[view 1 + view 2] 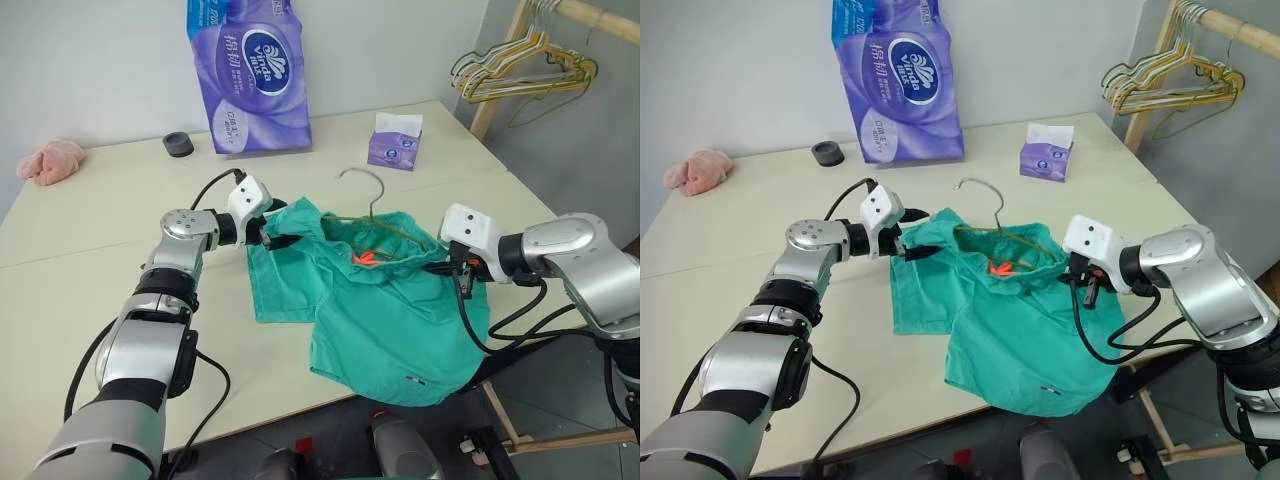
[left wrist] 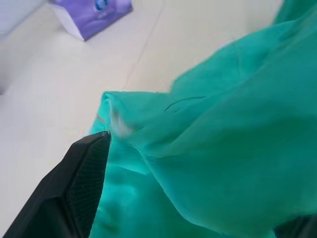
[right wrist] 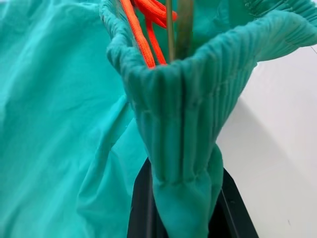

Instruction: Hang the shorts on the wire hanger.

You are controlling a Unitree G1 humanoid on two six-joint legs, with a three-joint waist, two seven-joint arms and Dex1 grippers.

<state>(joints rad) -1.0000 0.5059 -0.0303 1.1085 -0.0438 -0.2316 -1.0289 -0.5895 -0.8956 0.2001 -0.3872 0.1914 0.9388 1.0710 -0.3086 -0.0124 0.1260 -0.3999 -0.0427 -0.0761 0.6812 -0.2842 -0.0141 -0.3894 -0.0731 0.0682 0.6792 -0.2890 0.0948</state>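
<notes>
Shorts (image 1: 380, 310) mid-table, waistband over wire hanger (image 1: 375, 205); hook toward 12 o'clock. Right pincer (image 1: 447, 266) clamped on waistband; left pincer (image 1: 275, 238) apart beside fabric. Step: threading. Next, likely: left regrasps opposite waistband edge.

You cannot see most of the wire hanger (image 1: 366, 190): its hook and a short run of neck rise from the waistband, and what lies below shows only in part in the open waistband. In the right wrist view, the pinched waistband covers the right gripper (image 3: 185, 218), so only the dark outer edges of its fingers peek out on either side of the fabric. The orange drawstring (image 3: 143, 29) runs off the picture's upper edge there. In the left wrist view you get one black finger (image 2: 74, 191) of the left gripper (image 1: 275, 233), and its partner is cut off at the corner. The small label (image 1: 413, 379) near the shorts' hem is too tiny to read.
</notes>
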